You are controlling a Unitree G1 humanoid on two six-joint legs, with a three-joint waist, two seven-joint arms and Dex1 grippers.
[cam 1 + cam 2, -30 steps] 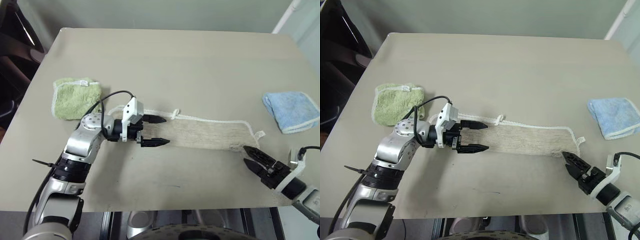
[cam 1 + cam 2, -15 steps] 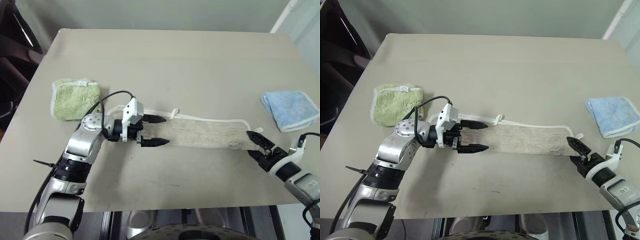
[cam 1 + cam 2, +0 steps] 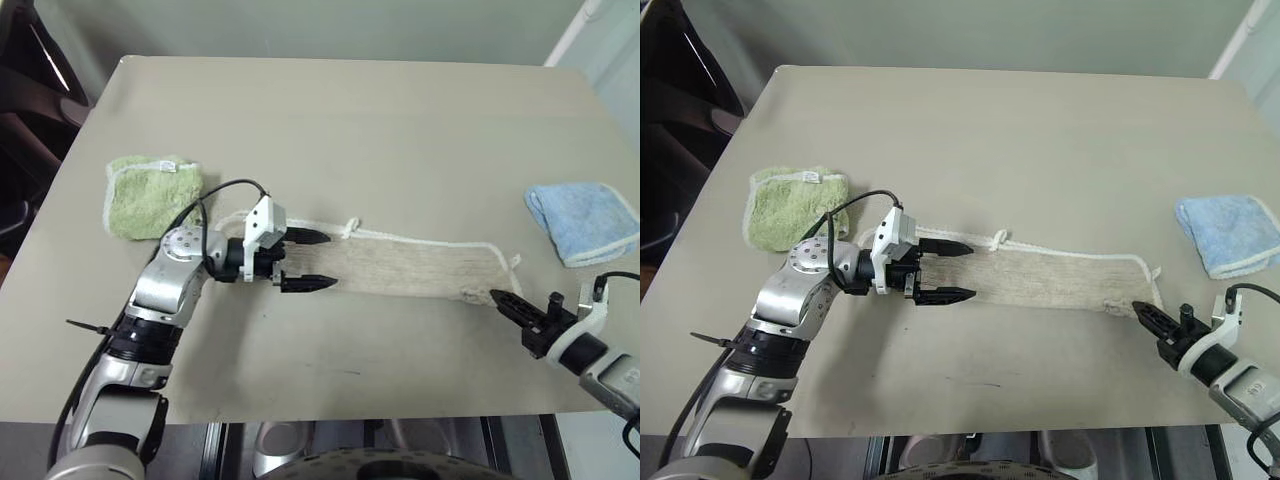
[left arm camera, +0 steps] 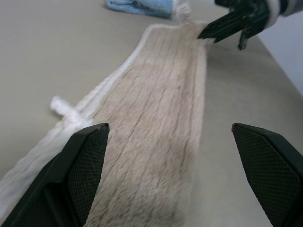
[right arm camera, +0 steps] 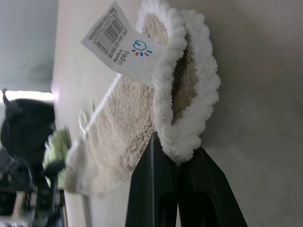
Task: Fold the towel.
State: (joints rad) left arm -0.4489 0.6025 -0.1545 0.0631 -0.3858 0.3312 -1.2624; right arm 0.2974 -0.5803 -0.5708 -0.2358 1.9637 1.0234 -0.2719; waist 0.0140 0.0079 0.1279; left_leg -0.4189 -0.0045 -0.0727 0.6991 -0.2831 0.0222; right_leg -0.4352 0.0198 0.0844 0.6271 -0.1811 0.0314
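Towel (image 3: 415, 268) time on the big grey table (image 3: 350, 130). That tan towel lies flat in a long strip across the middle of the table, folded lengthways, with white fluffy edging all around. A small white tag (image 5: 122, 43) with a barcode sticks out at its right end. The right gripper (image 3: 497, 296) has its two black fingers squeezed together on the white edge at the front right corner of the towel. The left gripper (image 3: 312, 260) sits over the left end of the towel with its fingers wide apart, one on each side of the strip, holding nothing. A green folded cloth (image 3: 150, 194) rests off to the left. A blue folded cloth (image 3: 583, 220) rests off to the right, well apart from the towel.
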